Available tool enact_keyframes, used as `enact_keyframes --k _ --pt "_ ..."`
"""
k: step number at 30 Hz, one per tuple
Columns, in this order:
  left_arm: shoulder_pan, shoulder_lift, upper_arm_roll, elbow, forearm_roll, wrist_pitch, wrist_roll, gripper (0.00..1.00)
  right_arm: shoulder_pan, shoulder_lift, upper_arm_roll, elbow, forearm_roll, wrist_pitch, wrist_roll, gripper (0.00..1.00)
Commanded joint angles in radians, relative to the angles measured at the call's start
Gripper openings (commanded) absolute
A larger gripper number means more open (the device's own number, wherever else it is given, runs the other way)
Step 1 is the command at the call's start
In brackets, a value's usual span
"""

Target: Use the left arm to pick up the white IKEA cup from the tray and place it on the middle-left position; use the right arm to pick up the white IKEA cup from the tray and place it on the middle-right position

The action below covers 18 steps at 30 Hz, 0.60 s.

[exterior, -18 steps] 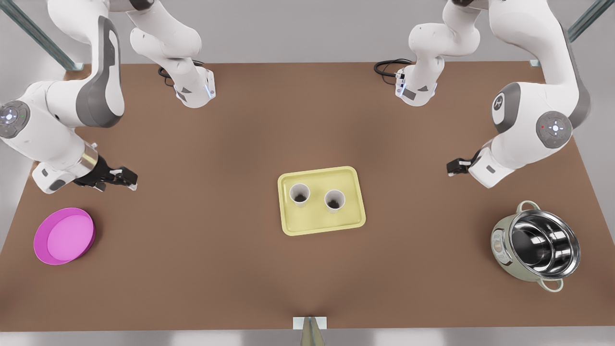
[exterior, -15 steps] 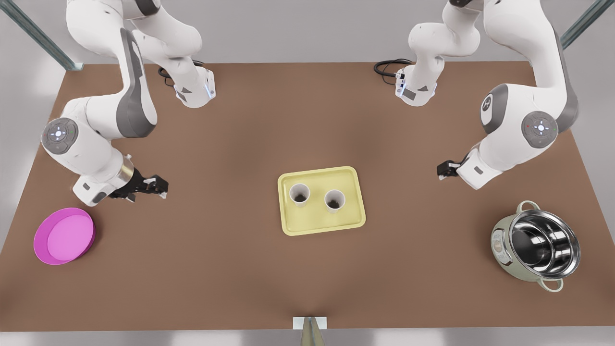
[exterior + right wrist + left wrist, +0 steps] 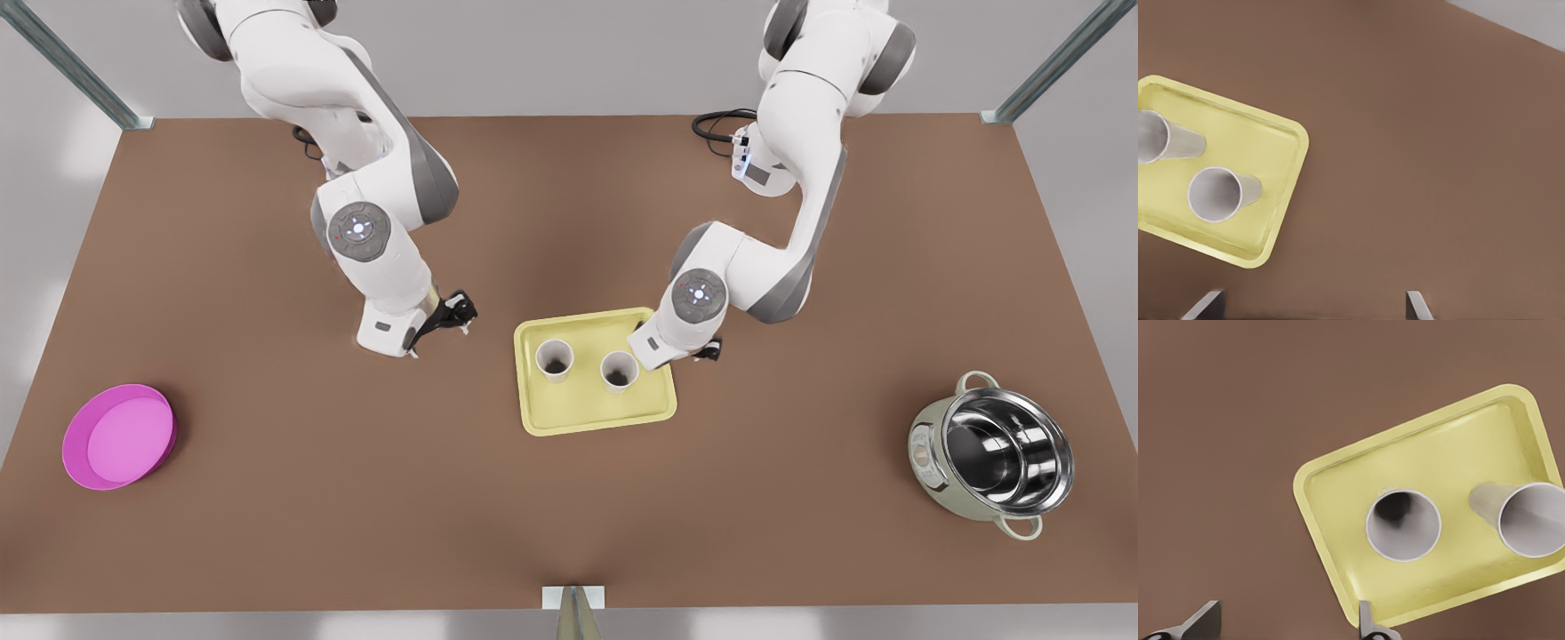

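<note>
1. Now both white cups stand upright on the yellow tray mid-surface: one cup, the other cup.
2. Left hand, fingers apart, hovers beside the tray's edge at the front view's left.
3. Right hand, fingers apart, hovers at the opposite edge.

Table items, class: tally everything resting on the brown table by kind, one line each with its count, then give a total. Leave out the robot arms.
Cups: 2, both white, upright on the tray
Tray: 1, pale yellow
Dish: 1, magenta
Pot: 1, steel, standing upright
Total: 5
</note>
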<state>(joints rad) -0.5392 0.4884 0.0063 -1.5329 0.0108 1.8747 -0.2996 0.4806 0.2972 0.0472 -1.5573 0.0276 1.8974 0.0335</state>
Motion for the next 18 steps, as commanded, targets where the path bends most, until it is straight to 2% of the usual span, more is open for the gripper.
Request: enact_keyframes --k 1,4,6,11,14,18 --pt "-0.001 0.029 -0.006 -0.015 0.009 0.175 -0.276 1.00 0.039 0.033 0.002 0.000 0.011 0.060 0.057 1.00" --pt "-0.024 0.101 -0.008 -0.006 -0.071 0.331 -0.283 1.00 0.044 0.128 0.029 0.002 0.058 0.193 0.066 1.00" --pt "-0.021 0.113 -0.006 -0.003 -0.072 0.366 -0.282 1.00 0.044 0.174 0.039 0.028 0.057 0.203 0.066 1.00" --pt "-0.028 0.130 -0.005 -0.029 -0.040 0.379 -0.268 1.00 0.061 0.281 0.072 0.141 0.057 0.203 0.094 1.00" --pt "-0.030 0.104 -0.005 -0.107 0.006 0.416 -0.259 1.00 0.072 0.324 0.072 0.163 0.052 0.204 0.094 1.00" --pt "-0.028 0.092 -0.005 -0.135 0.005 0.426 -0.243 1.00 0.069 0.361 0.069 0.161 0.049 0.203 0.089 1.00"
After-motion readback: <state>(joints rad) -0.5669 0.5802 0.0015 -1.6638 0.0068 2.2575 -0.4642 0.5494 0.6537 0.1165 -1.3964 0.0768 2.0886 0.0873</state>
